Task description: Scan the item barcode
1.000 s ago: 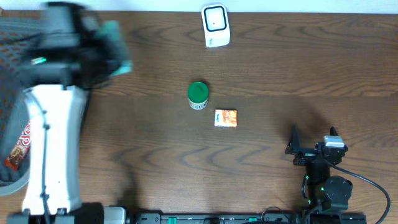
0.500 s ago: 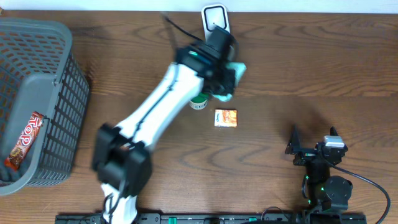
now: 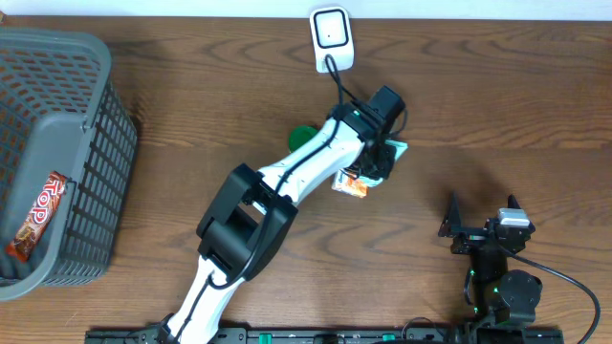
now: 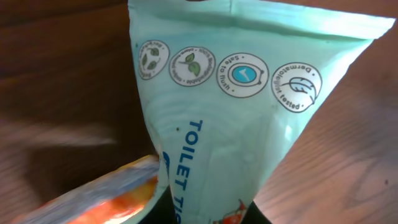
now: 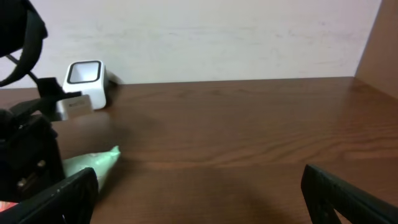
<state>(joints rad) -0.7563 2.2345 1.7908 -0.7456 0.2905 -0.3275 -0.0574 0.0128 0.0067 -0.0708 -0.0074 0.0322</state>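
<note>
Mint pouch (image 4: 249, 124) is clamped in your left jaws, likely to set it down on the bench; right jaws stand apart, idle.

Bench (image 3: 535, 96): dark brown wood, long grain lines running side to side, dull surface, soft shadows. Behind far edge: plain off-white wall (image 5: 217, 31). Right edge of right wrist view: brown wooden side panel (image 5: 387, 43). Light even, diffuse.
</note>
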